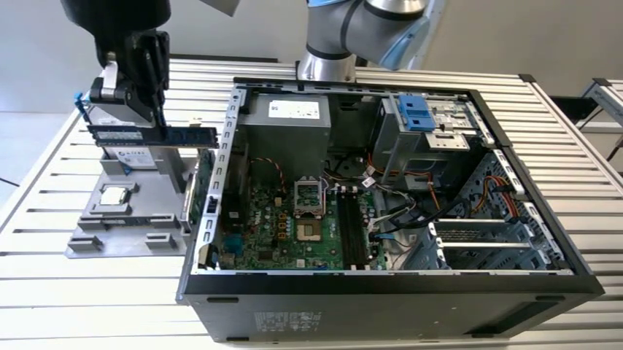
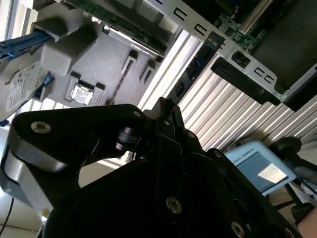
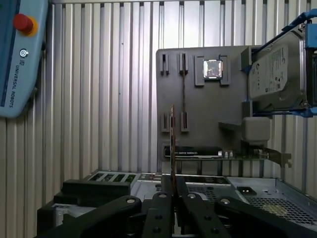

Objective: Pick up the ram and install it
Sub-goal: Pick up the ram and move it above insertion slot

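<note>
The ram [image 1: 192,136] is a long dark-green stick with a pale label. It hangs level above the grey parts holder [image 1: 146,219], on the exterior view's left of the open computer case [image 1: 389,281]. My gripper [image 1: 154,120] comes down from above and is shut on the stick near its middle. In the first wrist view the ram [image 3: 172,141] shows edge-on, rising from between the black fingers [image 3: 159,201] of the gripper [image 3: 173,187]. The holder [image 3: 208,114] lies beyond it. The motherboard's long black memory slots [image 1: 351,230] run along the case floor.
A silver hard drive [image 1: 127,156] in a blue-tabbed frame and a small square CPU [image 1: 115,195] sit in the holder. A grey-blue teach pendant [image 3: 17,59] lies on the slatted table [image 1: 58,292]. Cables [image 1: 404,197], a drive cage [image 1: 428,124] and a power supply [image 1: 292,117] crowd the case.
</note>
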{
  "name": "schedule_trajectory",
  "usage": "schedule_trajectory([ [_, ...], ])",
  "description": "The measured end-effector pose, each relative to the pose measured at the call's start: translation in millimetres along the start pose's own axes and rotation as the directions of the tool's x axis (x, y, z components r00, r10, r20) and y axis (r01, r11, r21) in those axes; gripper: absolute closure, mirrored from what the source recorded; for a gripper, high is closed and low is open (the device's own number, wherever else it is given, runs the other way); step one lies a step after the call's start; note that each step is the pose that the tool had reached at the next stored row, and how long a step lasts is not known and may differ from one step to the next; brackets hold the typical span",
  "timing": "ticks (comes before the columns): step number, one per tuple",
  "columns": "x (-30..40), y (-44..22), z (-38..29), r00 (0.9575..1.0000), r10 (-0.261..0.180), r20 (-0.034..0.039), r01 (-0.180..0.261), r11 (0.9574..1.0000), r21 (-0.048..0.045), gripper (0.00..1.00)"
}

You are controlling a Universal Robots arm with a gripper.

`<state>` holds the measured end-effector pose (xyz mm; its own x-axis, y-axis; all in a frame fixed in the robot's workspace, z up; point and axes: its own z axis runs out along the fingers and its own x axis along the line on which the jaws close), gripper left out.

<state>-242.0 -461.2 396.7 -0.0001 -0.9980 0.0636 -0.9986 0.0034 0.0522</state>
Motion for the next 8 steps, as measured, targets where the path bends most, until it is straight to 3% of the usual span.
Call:
schedule_trajectory([
  [8, -0.9, -16.5, 2.2, 1.0000, 0.000, 0.0001, 0.000, 1.0000, 0.0001, 1.00],
])
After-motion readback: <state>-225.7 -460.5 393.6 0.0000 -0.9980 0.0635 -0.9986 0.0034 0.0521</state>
